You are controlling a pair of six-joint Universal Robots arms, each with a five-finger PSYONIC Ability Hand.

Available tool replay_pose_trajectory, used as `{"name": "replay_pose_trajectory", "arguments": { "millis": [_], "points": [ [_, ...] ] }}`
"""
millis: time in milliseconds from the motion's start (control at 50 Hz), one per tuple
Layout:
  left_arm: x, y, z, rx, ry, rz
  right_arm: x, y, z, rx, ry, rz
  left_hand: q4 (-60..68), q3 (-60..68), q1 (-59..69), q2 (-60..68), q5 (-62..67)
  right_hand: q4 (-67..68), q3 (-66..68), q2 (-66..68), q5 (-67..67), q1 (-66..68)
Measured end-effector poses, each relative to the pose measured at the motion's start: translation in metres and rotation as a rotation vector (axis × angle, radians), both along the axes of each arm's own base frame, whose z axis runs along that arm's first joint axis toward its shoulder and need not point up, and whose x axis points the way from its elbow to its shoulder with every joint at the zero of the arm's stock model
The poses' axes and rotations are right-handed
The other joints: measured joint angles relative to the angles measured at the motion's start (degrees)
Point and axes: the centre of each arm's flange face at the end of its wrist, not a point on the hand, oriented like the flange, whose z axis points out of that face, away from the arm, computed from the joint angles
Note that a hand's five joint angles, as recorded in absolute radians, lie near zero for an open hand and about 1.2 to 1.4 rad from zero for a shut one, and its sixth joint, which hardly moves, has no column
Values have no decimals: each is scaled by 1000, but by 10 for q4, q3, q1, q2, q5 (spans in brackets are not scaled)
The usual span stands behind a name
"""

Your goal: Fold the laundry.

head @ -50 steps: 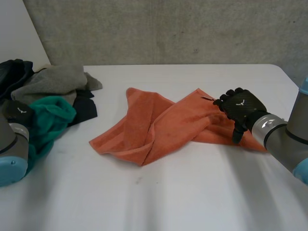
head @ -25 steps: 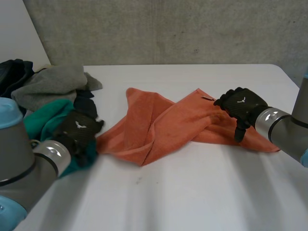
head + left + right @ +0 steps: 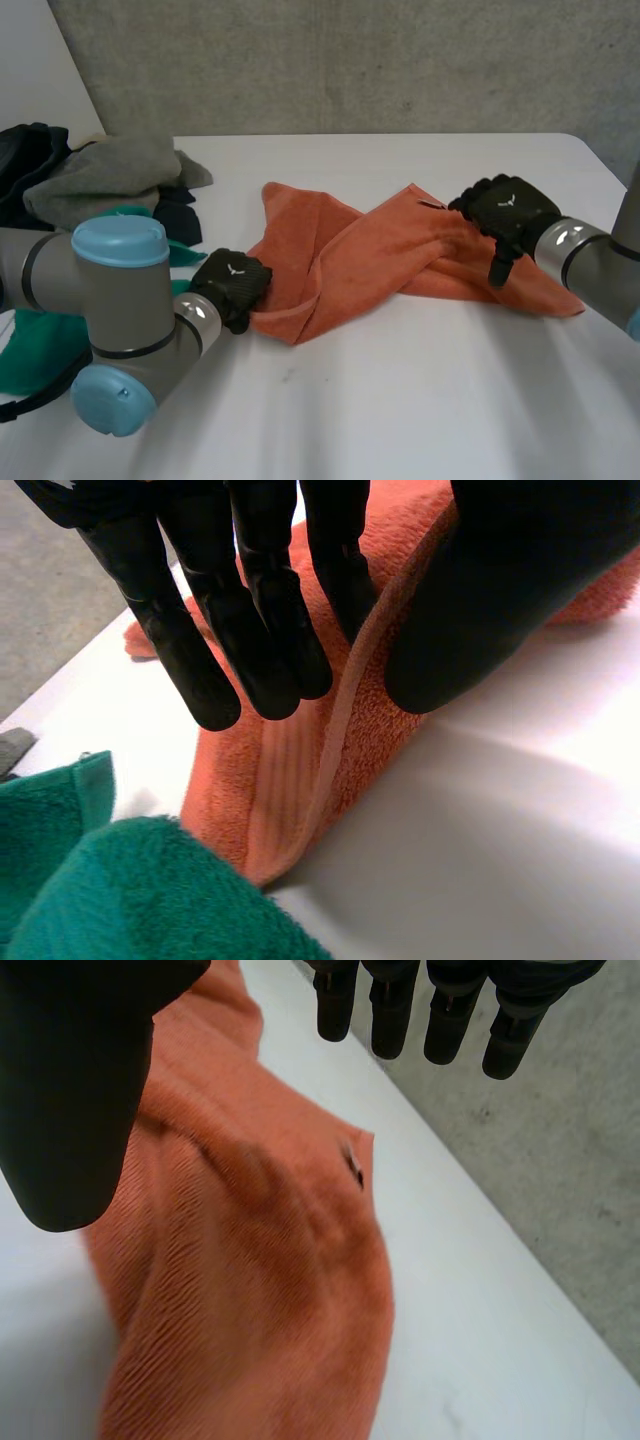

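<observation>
While the towel [image 3: 350, 255] lies 9-to-3, my left hand [image 3: 232, 285] straddles its 8 o'clock hem, unclenched; my right hand [image 3: 510, 210], spread, sits over 3; open table [image 3: 400, 400] toward 6.

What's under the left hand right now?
The hemmed corner of the orange towel lies under the left hand, resting on the white table. Whatever lies beneath the towel itself is covered.

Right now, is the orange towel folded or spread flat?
Neither: the orange towel lies crumpled, twisted over itself with loose overlapping flaps.
</observation>
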Motion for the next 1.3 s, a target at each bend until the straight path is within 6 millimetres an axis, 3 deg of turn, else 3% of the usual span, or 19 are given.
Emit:
{"name": "replay_pose_trajectory", "arguments": {
  "millis": [140,240,320,420,480,600,620,640,700,720,760,860,900,1020,1060,1140,1180,1280,1300],
  "points": [
    [6,-1,38,-81,42,59,22,-17,13,-60,-32,90,2,1,0,1,0,0,0,0,0,0],
    [9,9,85,-185,98,59,46,-26,17,-97,-45,195,2,1,0,1,0,0,0,0,0,0],
    [9,35,125,-283,129,-3,76,-27,11,-129,-41,337,2,1,0,2,0,0,0,0,0,0],
    [9,62,150,-369,121,-74,101,-19,-3,-132,-31,448,2,1,0,2,0,0,0,0,0,0],
    [11,83,164,-441,96,-127,123,-8,-24,-113,-9,527,2,1,0,2,0,0,0,0,0,0],
    [13,94,166,-482,70,-155,137,2,-55,-97,49,568,2,1,0,2,0,46,48,56,45,46],
    [14,94,165,-486,62,-157,141,3,-66,-103,81,567,2,1,0,2,0,149,152,154,145,148],
    [15,94,164,-485,60,-156,141,3,-69,-107,93,564,2,1,0,2,0,167,169,171,159,163],
    [16,88,160,-485,53,-146,144,-9,-69,-178,118,511,3,1,0,2,0,371,384,392,355,378],
    [17,82,157,-486,50,-136,144,-19,-63,-239,122,459,3,1,0,2,0,481,482,492,462,477],
    [16,73,155,-493,49,-122,143,-36,-48,-318,95,371,3,1,0,2,0,545,544,546,519,497],
    [14,43,154,-537,55,-83,130,-72,12,-509,-83,147,3,1,0,3,0,563,559,548,529,497],
    [10,26,161,-583,70,-55,120,-80,46,-592,-180,93,3,4,0,4,0,564,561,548,529,497],
    [-5,-23,189,-720,144,51,88,-79,125,-796,-368,41,3,4,0,4,0,565,561,548,529,497],
    [-9,-30,192,-733,167,74,80,-75,134,-819,-382,44,3,4,0,4,0,565,561,548,530,497],
    [-16,-31,182,-685,182,87,72,-67,129,-795,-362,66,3,4,0,4,0,565,561,548,537,497],
    [-18,-26,165,-623,173,82,68,-61,114,-749,-333,79,3,4,0,4,0,565,561,548,538,497],
    [-17,-6,117,-468,122,50,61,-47,67,-609,-247,87,3,4,0,4,0,565,561,548,538,497],
    [-16,4,97,-416,98,34,57,-39,44,-542,-205,86,3,4,0,4,0,565,561,548,538,497]
  ]
}}
